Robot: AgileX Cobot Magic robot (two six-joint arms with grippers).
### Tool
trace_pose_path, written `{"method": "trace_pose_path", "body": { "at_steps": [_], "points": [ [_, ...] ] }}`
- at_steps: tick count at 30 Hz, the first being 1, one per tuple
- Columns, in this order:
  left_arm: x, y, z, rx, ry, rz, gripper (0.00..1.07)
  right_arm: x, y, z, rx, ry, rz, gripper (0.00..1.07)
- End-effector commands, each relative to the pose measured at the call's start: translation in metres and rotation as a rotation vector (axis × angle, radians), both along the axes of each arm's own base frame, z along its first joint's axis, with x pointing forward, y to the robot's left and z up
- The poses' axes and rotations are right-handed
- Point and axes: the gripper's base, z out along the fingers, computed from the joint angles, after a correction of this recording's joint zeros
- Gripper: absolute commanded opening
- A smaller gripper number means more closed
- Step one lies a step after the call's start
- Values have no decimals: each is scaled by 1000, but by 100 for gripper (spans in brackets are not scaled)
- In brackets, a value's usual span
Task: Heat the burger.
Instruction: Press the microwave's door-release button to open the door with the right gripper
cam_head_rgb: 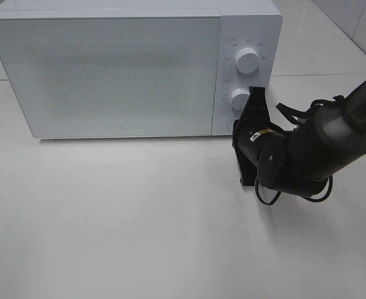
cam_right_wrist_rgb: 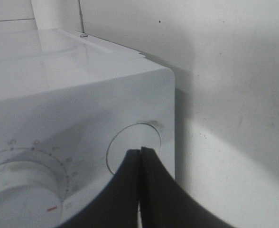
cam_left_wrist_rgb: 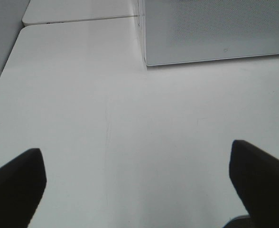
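The burger is out of view in every frame. The white microwave (cam_head_rgb: 114, 68) stands at the back of the table with its door shut. My right gripper (cam_head_rgb: 238, 129) is shut and empty. In the right wrist view its joined fingertips (cam_right_wrist_rgb: 140, 151) touch the round button (cam_right_wrist_rgb: 125, 142) at the lower right corner of the control panel, below the lower knob (cam_head_rgb: 240, 98). My left gripper (cam_left_wrist_rgb: 138, 183) is open and empty, high over the bare table in front of the microwave's left corner (cam_left_wrist_rgb: 144, 57). It does not show in the exterior view.
The upper knob (cam_head_rgb: 247, 60) sits above the lower one on the panel. The white table (cam_head_rgb: 139, 224) spreads in front of the microwave. A seam between two tabletops (cam_left_wrist_rgb: 78, 20) runs behind the left side. My right arm (cam_head_rgb: 320, 149) reaches in from the right.
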Motion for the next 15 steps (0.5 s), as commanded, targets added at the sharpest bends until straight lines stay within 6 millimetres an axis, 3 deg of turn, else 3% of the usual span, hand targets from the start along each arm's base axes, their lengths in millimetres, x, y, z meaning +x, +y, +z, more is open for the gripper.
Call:
{"method": "trace_pose_path", "body": {
  "at_steps": [1,15],
  "points": [
    [-2,0,0,-7,-30,3,98,6,4,3,-13,-21,20,0],
    [-2,0,0,-7,-30,3,98,16,4,-6,-13,-22,-3,0]
  ]
}}
